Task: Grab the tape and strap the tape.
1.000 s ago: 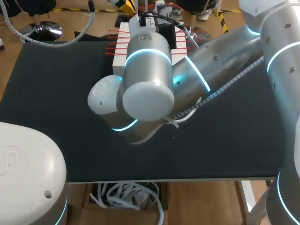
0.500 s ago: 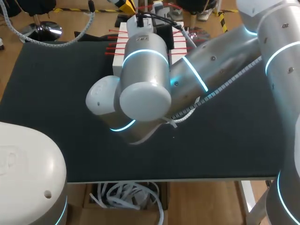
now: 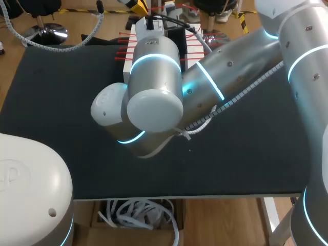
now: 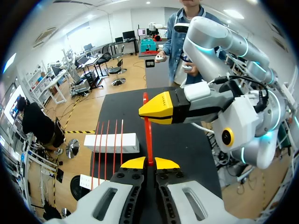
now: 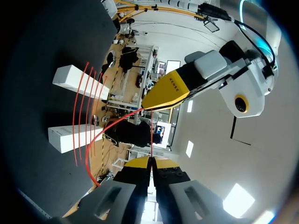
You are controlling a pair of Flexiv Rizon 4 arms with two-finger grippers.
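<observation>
Pinching red tape (image 4: 148,135) ends, left jaws, right jaws, both closed.

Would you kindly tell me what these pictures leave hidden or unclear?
Head view: the right arm hides part of the right gripper.
Head view: the same arm covers part of the white blocks.
Left wrist view: the left gripper cuts off the nearer block.

From the head view our right arm (image 3: 154,102) covers part of the right tool (image 5: 150,161) and part of the white block (image 3: 134,38) beyond it. The red tape (image 4: 149,135) has its lower end pinched out of sight between the left tool's tips.
</observation>
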